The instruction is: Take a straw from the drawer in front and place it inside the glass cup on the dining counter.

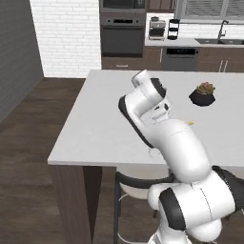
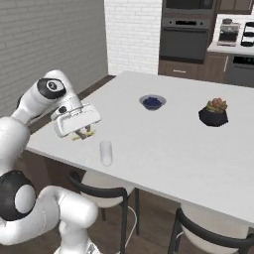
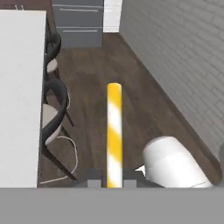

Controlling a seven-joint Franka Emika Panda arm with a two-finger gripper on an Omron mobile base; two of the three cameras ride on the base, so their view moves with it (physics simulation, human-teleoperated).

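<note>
The two-finger gripper (image 2: 83, 133) was clamped on the thin yellow-and-white striped straw (image 3: 114, 135), hovering high in the air, out past the stool-side edge of the white slab top of the dining counter (image 2: 163, 134). The clear glass cup (image 2: 105, 152) stood upright nearby, apart from the gripper.

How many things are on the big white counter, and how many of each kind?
Clear glass cup: 1
Blue bowl: 1
Black pot with a small plant: 1
Total on the white-topped dining counter: 3
The yellow-and-white striped straw is not counted: the claw holds it.
</note>
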